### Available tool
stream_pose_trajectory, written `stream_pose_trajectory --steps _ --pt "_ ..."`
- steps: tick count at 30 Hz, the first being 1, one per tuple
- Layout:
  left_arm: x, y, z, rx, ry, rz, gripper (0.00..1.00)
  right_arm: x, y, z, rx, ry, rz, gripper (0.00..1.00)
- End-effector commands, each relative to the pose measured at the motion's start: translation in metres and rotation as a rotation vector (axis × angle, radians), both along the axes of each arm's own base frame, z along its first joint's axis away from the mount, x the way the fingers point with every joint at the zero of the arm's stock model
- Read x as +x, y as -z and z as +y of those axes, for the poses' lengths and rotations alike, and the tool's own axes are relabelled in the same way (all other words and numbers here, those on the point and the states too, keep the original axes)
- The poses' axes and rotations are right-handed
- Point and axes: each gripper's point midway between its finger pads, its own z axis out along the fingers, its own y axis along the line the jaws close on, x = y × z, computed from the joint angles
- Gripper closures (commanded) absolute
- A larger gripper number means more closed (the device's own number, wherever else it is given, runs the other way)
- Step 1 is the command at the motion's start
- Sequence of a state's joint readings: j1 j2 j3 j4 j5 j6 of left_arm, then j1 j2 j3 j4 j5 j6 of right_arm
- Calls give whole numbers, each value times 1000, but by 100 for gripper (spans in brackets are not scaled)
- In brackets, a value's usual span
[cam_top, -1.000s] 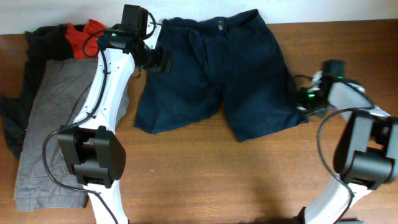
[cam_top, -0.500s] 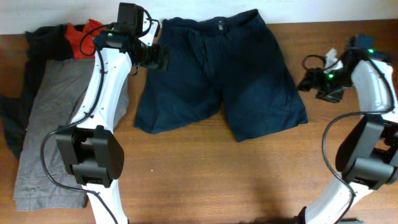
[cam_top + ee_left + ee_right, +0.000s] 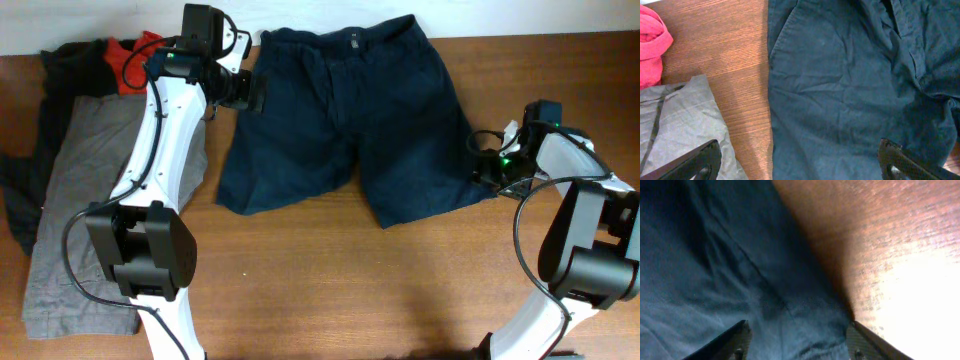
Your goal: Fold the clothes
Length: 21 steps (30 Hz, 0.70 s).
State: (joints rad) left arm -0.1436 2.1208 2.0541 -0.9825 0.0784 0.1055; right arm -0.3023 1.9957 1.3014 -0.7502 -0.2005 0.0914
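The near half of the bench (image 3: 400,290) is bare wood from 4 o'clock to 7 o'clock, broken only by the two arm bases; this is the widest open room.

The grey garment (image 3: 85,180) lies flat along the 9 o'clock side and runs almost to the near edge. The black garment (image 3: 60,75) borders its outer side, and the red garment (image 3: 122,65) is bunched at 11 o'clock, near the far edge.

The navy shorts (image 3: 340,130) lie spread flat at 12 o'clock, waistband at the far edge and both leg hems pointing near. A strip of bare bench separates the left leg from the grey garment.

The right end effector (image 3: 486,168) sits low at 3 o'clock, over the outer hem of the right leg. Its fingers (image 3: 735,342) stand apart, with cloth and bare bench between them, gripping nothing.

The left end effector (image 3: 248,92) hovers at 11 o'clock over the left waist edge of the shorts, fingers (image 3: 700,160) spread wide, gripping nothing.

Half a second ago the right end effector was farther out toward the 2 o'clock edge, clear of the cloth. The left end effector has shifted slightly toward 11 o'clock. The garments have not moved.
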Motion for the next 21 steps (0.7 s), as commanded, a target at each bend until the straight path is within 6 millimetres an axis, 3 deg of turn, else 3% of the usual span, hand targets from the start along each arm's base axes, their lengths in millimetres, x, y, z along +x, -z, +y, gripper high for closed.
stream_pose_trajectory --steps 1,4,7,11,16,18,19,21 --pt "0 7 2 7 12 12 1 -28 30 -8 -44 97 106 69" --pt "0 7 2 6 11 12 1 -30 32 -13 -70 123 113 95" --pt "0 7 2 7 11 14 1 -30 33 -31 -152 194 116 96" --pt "0 7 1 6 13 14 1 -11 28 -68 -208 287 7 96" --pt "3 5 0 4 15 -2 1 -3 7 -132 -230 482 -87 96" --pt "6 3 -1 2 15 -19 1 5 -17 -145 -185 511 -111 73" --pt "11 0 -1 -1 15 -39 1 15 -39 -149 -144 514 -133 49" --pt "14 -2 -2 -3 15 -56 1 37 -89 -144 -78 462 -189 35"
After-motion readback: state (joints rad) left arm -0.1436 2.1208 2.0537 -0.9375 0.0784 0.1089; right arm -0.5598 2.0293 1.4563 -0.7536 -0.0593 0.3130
